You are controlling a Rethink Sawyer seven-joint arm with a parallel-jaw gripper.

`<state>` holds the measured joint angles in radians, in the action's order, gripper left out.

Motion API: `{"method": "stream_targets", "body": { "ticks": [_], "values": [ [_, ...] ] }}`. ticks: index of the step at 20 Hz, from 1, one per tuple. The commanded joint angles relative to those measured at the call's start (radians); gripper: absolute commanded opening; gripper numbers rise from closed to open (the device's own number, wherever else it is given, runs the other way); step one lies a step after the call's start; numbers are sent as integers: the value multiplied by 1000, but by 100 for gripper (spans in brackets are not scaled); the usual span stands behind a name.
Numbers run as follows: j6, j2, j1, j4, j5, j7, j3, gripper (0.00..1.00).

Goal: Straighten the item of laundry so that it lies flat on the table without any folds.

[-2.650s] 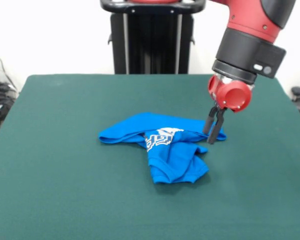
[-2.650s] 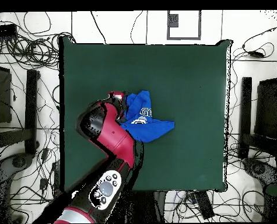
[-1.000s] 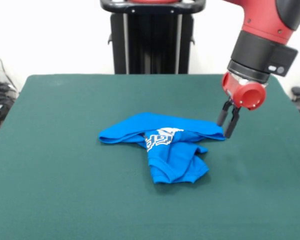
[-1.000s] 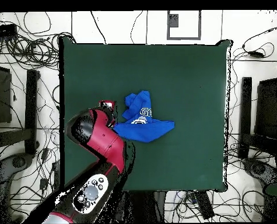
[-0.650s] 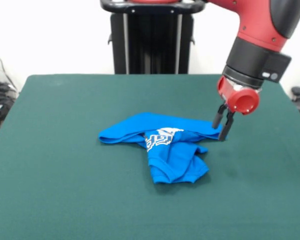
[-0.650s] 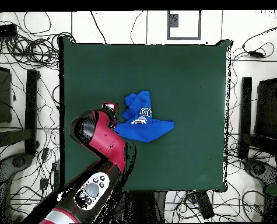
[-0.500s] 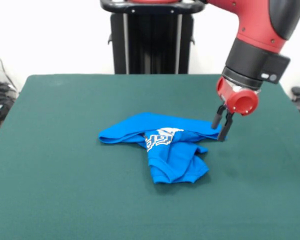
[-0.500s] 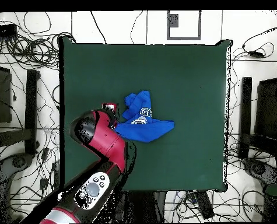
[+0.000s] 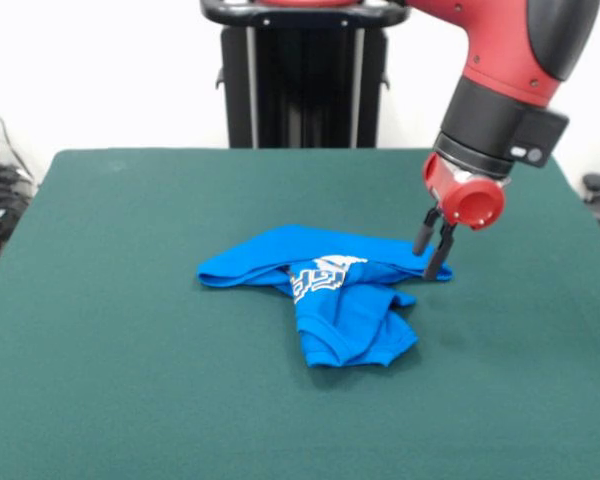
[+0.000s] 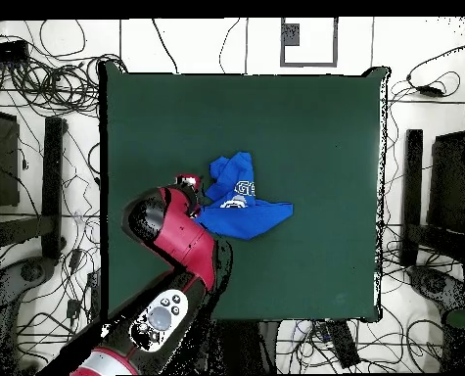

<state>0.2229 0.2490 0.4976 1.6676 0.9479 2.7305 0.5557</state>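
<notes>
The item of laundry [image 9: 330, 290], a bright blue garment with white lettering, lies crumpled and folded over itself near the middle of the dark green table [image 9: 120, 360]. My gripper [image 9: 425, 262] points down at the garment's right corner in the front view, its two black fingers slightly apart, one on each side of the cloth's edge, low over the table. In the overhead view the garment [image 10: 241, 204] lies at about the table's [image 10: 314, 127] centre, and the red arm [image 10: 182, 230] covers the gripper at the garment's left end.
The robot's black pedestal [image 9: 302, 75] stands at the table's far side. Cables and equipment [image 10: 40, 147] lie on the floor around the table.
The gripper shifted a little to the right at the garment's right corner, then a little back left and down. The garment has not moved.
</notes>
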Motion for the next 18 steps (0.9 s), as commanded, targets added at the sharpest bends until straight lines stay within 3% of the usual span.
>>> {"method": "stream_targets", "body": {
  "ticks": [1, 13, 18],
  "values": [
    [90, 37, -30, 121, -65, 100, -126, 100],
    [-34, 59, -83, 168, -82, 101, -222, 100],
    [-17, 44, -63, 149, -74, 130, -201, 100]
  ]
}}
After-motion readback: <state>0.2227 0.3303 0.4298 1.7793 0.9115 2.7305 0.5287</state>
